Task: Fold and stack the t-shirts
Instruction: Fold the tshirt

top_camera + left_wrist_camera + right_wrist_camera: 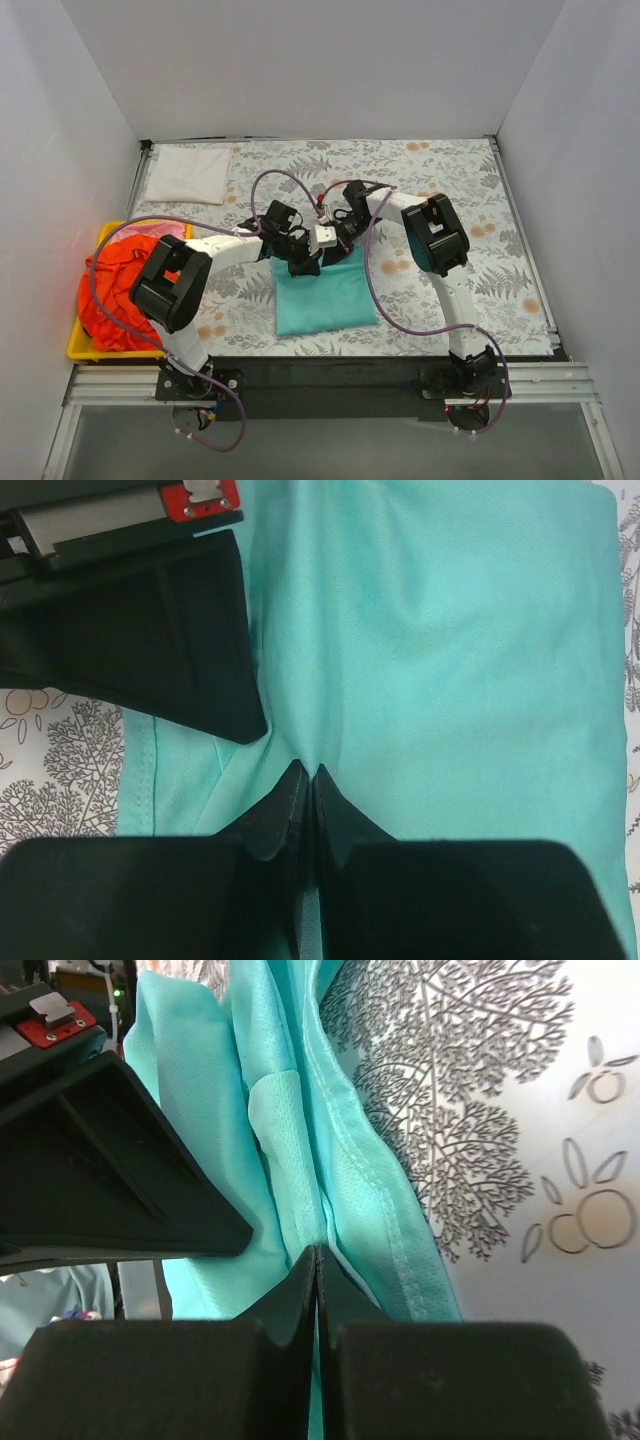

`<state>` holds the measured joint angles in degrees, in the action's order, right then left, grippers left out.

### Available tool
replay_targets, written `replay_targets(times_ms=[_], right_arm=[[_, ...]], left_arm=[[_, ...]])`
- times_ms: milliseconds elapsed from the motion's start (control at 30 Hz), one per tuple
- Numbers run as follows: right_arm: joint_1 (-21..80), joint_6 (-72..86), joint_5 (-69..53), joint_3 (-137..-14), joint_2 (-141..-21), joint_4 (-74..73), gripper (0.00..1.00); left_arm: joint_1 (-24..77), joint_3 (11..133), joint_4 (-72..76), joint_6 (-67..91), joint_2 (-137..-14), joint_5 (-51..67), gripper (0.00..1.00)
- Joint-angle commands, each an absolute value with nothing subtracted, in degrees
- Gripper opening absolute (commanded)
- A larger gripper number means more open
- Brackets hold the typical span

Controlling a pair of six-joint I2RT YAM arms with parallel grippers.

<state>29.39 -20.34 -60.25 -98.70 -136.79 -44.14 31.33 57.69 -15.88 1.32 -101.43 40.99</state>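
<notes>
The teal-green t-shirt (pixel 325 295) lies folded in a rectangle at the table's near middle. My left gripper (pixel 300 262) is shut on its far edge, a pinch of teal cloth (pixel 420 660) between the fingertips. My right gripper (pixel 335 248) is shut on the same far edge just to the right, holding several teal layers (pixel 290 1160). The two grippers sit close together, almost touching. A folded white t-shirt (pixel 188 172) lies at the far left. The orange-red t-shirt (pixel 115 300) and the pink t-shirt (pixel 150 231) lie crumpled in the yellow tray.
The yellow tray (pixel 75 345) stands at the left edge of the table. The grey floral tablecloth (pixel 450 190) covers the table. White walls close in the back and both sides. Purple cables loop over both arms.
</notes>
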Motion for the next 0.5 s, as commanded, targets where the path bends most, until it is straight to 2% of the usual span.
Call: replay_targets(times_ms=[0, 467], right_arm=[[29.79, -23.64, -60.38, -96.95, -135.18, -44.38, 0.01], [29.79, -26.02, -60.29, -95.80, -135.18, -44.74, 0.01]], left_arm=[[32.25, 55.73, -11.69, 0.18, -95.28, 40.08, 0.00], [32.26, 51.24, 3.16, -2.72, -92.99, 32.00, 0.00]])
